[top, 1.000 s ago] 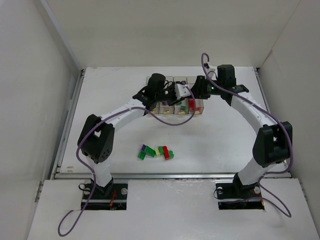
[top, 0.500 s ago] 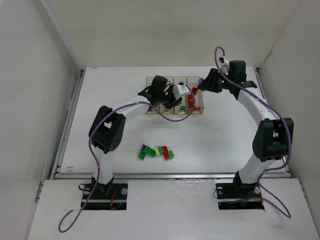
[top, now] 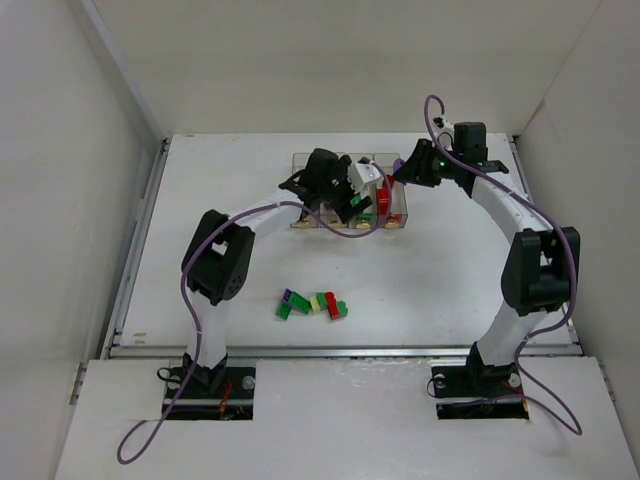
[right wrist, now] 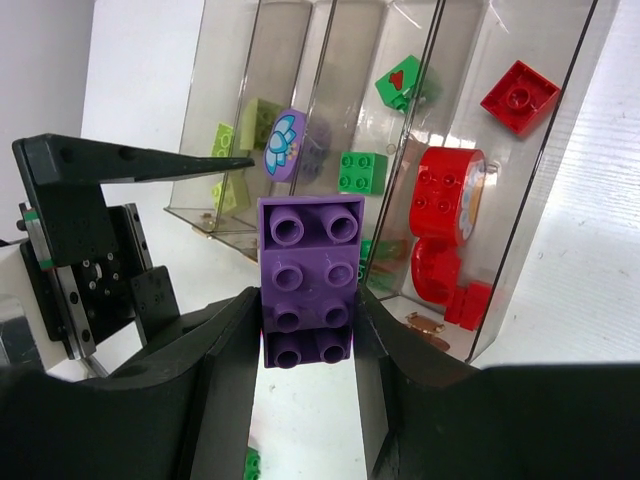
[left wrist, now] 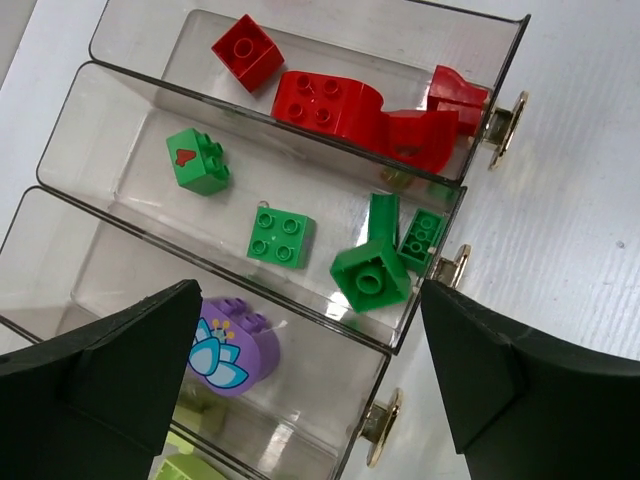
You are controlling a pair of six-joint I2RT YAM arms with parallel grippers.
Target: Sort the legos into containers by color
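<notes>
Tightly, purple brick (right wrist: 308,280) between right jaws

Left pincer (left wrist: 310,345) spread wide; right pincer (right wrist: 306,335) clamped on purple lego (right wrist: 308,262); both arms stretched forward.

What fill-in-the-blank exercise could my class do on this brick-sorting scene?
The right hand grips a ____ brick.
The left hand hangs ____ above the containers.
The legos in the bin beside the red bricks are ____.
Missing words: purple, open, green.
</notes>
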